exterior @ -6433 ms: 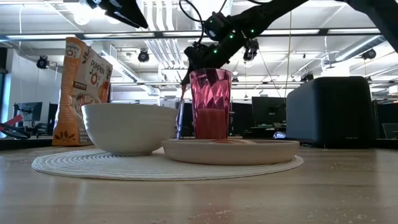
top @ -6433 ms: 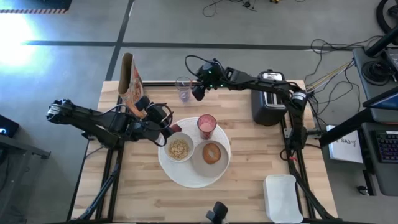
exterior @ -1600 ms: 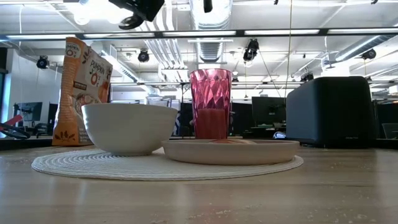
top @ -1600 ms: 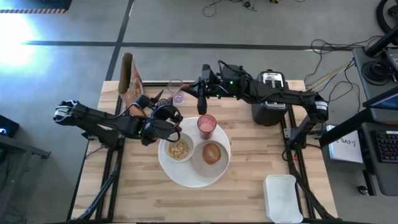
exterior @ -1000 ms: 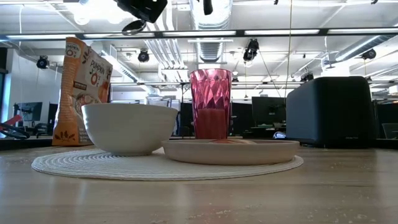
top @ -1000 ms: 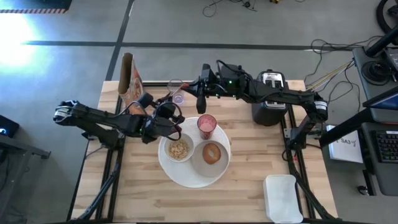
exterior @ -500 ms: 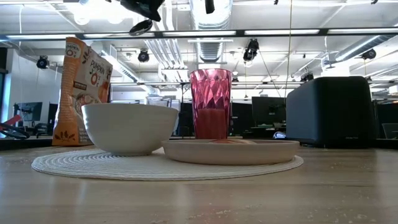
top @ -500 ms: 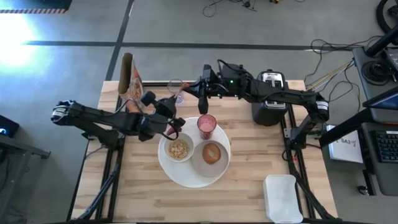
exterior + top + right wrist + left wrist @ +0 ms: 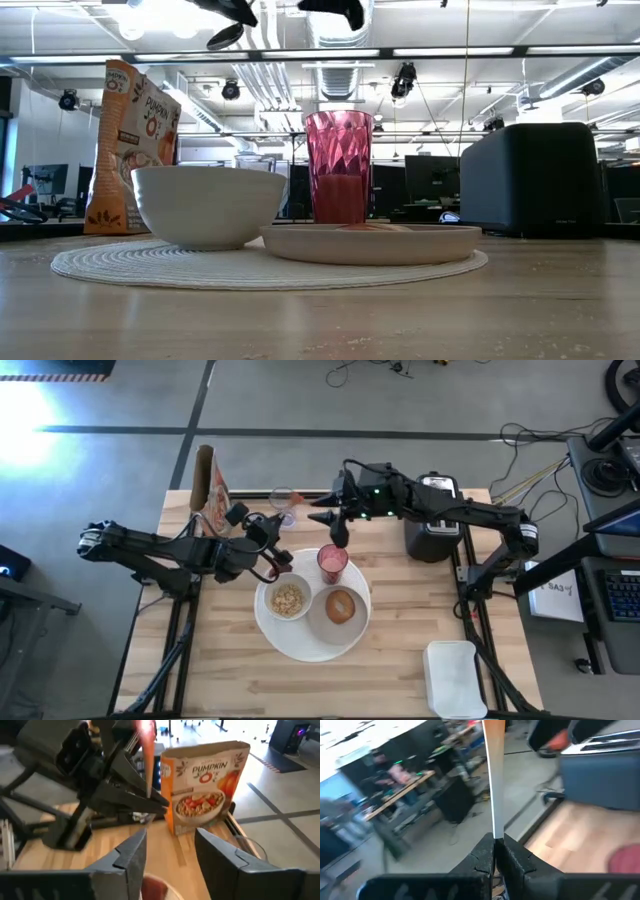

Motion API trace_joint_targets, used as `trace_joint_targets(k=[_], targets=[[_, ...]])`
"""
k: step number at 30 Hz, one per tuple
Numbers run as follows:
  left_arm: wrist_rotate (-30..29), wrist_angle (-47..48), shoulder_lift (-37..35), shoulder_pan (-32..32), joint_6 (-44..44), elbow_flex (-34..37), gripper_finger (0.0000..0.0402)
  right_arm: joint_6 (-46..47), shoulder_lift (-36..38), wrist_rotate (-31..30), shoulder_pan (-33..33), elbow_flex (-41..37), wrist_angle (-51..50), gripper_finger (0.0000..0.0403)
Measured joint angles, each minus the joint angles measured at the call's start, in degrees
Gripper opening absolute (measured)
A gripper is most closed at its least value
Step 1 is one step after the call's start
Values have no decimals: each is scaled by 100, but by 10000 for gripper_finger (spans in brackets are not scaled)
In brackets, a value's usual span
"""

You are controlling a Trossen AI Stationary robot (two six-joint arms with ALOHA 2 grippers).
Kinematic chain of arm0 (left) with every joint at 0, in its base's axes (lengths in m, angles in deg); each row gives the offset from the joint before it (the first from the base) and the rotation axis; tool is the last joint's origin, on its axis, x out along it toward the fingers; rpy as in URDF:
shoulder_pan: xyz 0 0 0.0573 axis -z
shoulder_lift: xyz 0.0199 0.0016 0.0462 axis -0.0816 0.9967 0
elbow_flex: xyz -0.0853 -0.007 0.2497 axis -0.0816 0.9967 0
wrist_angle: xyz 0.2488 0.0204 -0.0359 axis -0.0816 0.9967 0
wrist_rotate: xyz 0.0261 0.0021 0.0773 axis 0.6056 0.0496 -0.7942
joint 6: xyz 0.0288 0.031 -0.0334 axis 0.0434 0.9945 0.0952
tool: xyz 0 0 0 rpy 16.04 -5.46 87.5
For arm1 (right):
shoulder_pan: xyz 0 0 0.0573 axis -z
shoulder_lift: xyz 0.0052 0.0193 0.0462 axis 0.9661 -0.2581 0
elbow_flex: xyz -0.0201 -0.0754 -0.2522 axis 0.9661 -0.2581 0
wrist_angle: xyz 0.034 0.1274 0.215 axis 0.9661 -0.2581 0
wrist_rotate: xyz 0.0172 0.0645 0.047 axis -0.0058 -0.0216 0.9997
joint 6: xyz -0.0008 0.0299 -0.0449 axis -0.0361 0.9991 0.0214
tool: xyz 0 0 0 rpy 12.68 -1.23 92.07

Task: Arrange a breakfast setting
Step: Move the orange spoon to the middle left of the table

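A large white plate lies mid-table on a woven mat. On it is a round browned bread piece, and beside it are a white bowl of cereal and a pink tumbler. My left gripper hovers high, just beyond the bowl on its far left side, shut on a thin coppery spoon. My right gripper hangs open in the air just beyond the tumbler, nothing between its fingers. My left gripper pinches the spoon's thin handle between its two shut fingers, which come nearly level from the table's left. The handle stands up above the fingers. The spoon's bowl slants out below them. The spoon is clear of everything.
A cereal box stands at the far left corner with a clear glass beside it. A black-and-silver toaster sits at the far right and a white tray at the near right. Bare wood lies along the near edge.
My right gripper has opened and shifted a little toward the table's right edge. My left gripper, still shut on the spoon, has turned at the wrist and drawn slightly up and back toward the far left, away from the bowl.
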State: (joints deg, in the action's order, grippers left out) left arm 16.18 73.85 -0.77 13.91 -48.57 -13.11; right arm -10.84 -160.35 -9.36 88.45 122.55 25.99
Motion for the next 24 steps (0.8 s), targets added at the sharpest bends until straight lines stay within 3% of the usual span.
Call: trace_joint_targets(k=[8,17,24], targets=[[1925,523,-49,-61,1112,0,0,-477,460,-208,68,0,-1434,170],[3604,1065,-53,-176,1731,0,0,-829,831,-2021,92,0,-2687,153],[4903,1278,-51,-178,2301,0,0,-899,914,-2640,140,2,-3174,142]])
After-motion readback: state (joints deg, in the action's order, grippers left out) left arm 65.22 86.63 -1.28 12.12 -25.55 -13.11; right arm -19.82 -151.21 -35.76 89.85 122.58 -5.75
